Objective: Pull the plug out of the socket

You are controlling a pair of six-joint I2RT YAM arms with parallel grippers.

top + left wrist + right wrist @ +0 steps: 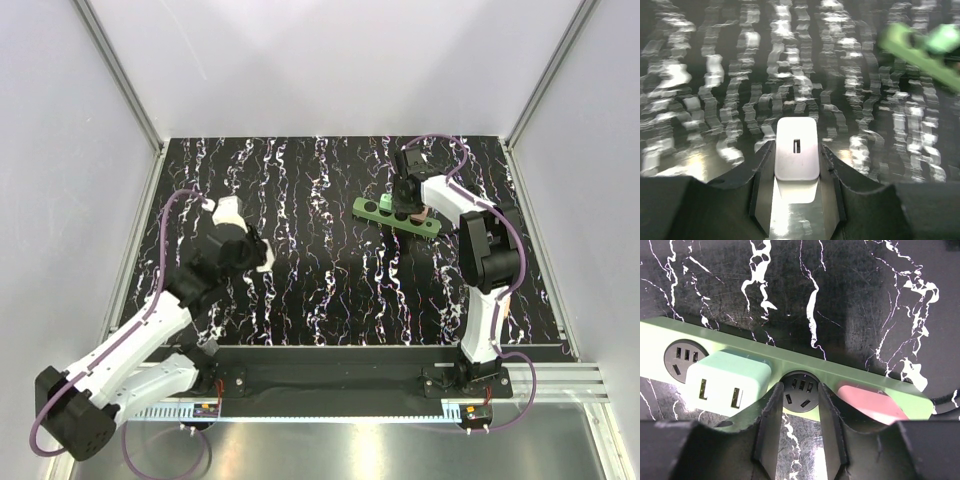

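Note:
The green power strip (395, 215) lies at the back right of the black marbled table. In the right wrist view the strip (805, 361) carries a mint-green adapter (730, 382) with two slots, an empty black socket hole (801, 390) and a pink plug (867, 402). My right gripper (797, 390) is open, its fingers on either side of the empty hole; it also shows from above (405, 205). My left gripper (796, 147) is shut on a white plug (796, 162) with a slot, held above the table at mid left (262, 258).
Another empty socket hole (684, 357) sits at the strip's left end. The strip's black cord (950, 407) leaves at its right end. Grey walls with metal rails enclose the table. In the left wrist view the strip (920, 47) appears blurred at the upper right.

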